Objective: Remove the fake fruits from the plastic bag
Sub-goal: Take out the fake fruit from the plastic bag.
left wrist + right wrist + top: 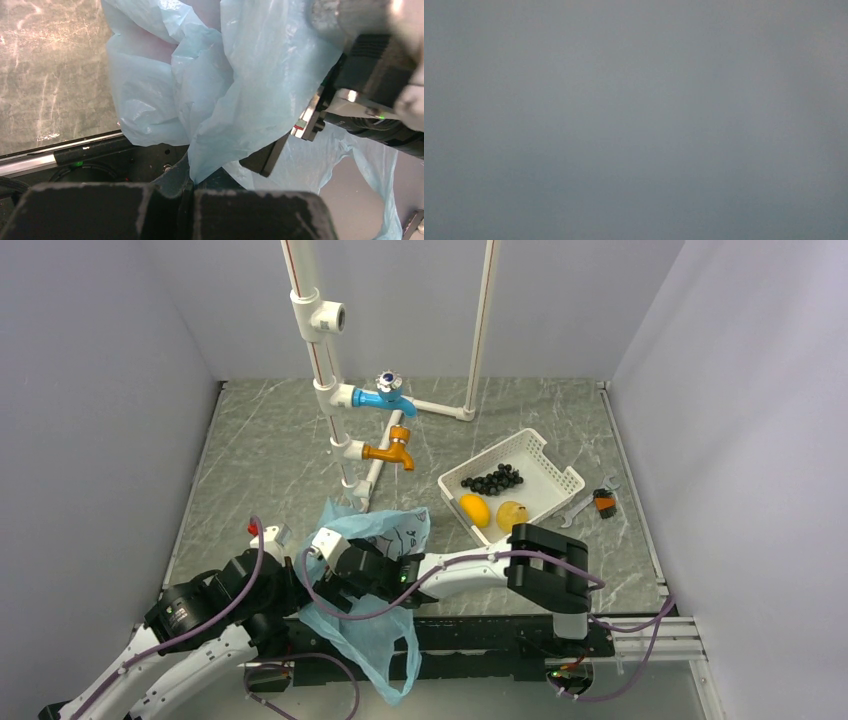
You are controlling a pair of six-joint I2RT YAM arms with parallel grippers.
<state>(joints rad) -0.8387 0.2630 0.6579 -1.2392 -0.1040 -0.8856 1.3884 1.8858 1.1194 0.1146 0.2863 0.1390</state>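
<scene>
The light-blue plastic bag point(385, 530) lies crumpled at the near edge between my arms; it fills the left wrist view point(240, 75). My left gripper point(192, 182) is shut on a fold of the bag's lower edge. My right gripper point(335, 565) reaches left into the bag, its fingertips are covered, and the right wrist view is blank grey. One dark right finger point(265, 160) shows under the plastic. The grape bunch point(493, 480), the orange-yellow oval fruit point(475, 509) and the pale yellow fruit point(513, 514) lie in the white basket. The red-orange fruit is hidden.
The white slotted basket point(562, 480) stands right of centre. A white pipe frame with a blue tap point(392, 395) and an orange tap point(390, 452) stands behind the bag. A wrench point(578, 508) and a small brush point(605, 502) lie right of the basket.
</scene>
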